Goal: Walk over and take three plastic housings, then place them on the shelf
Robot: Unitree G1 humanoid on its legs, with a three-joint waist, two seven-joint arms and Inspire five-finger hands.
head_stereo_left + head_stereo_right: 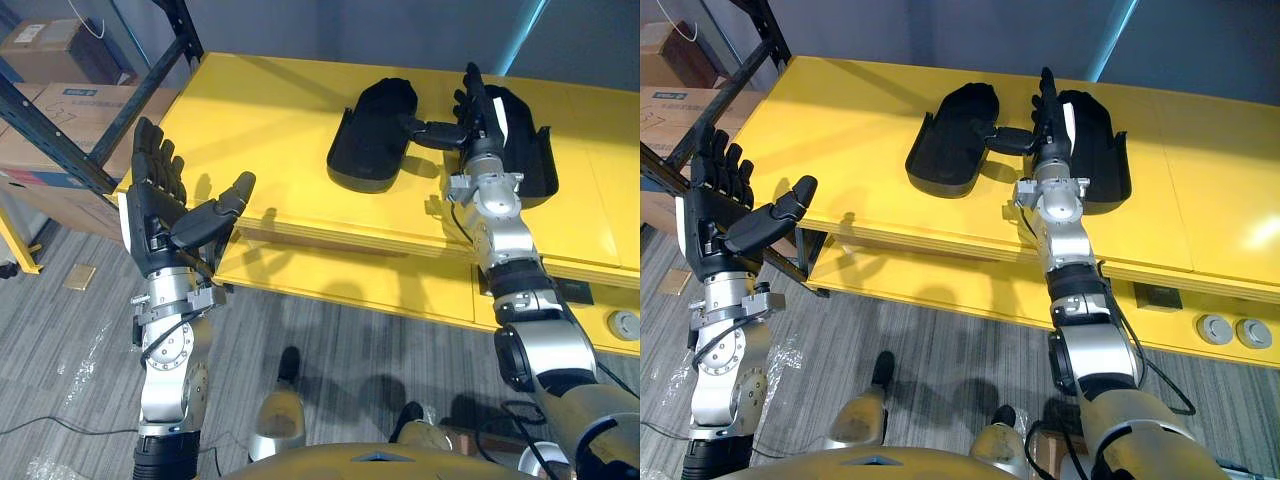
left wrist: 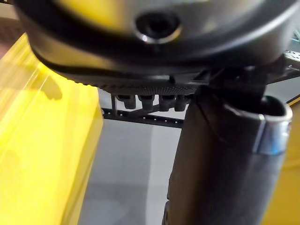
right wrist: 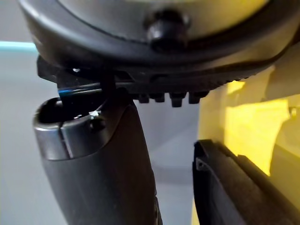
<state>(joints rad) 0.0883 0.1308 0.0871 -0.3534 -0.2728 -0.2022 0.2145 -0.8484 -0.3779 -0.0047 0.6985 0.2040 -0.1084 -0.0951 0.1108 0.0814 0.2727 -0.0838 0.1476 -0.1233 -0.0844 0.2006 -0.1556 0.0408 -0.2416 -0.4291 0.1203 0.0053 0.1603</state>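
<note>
**Right hand over two housings.** The right hand (image 1: 480, 112) is stretched over the yellow table (image 1: 270, 110), opened wide and holding nothing. Its fingers are straight and lie above the inner rim of one black housing (image 1: 535, 150). The thumb is splayed sideways towards a second housing (image 1: 375, 135) on the thumb side. Whether the fingers touch the rim cannot be told. Both housings rest hollow side up on the table, close together, with the hand bridging the gap between them.

**Risks (judged).** Because the hand sits astride two parts, closing it here may catch one rim while the thumb shoves the other part aside. The walls look thin and smooth, so a pinch on the rim alone may slip or tip the housing. The forearm passes over the near table edge, and dropping further may strike it.

**Surroundings.** The left hand (image 1: 160, 215) is raised off the table's corner, palm facing inward, fingers spread and empty. Just beyond its fingers runs a dark rack (image 1: 60, 140) beam, with cardboard boxes (image 1: 60, 100) behind it. A swing of this arm towards that side would likely hit the beam.
</note>
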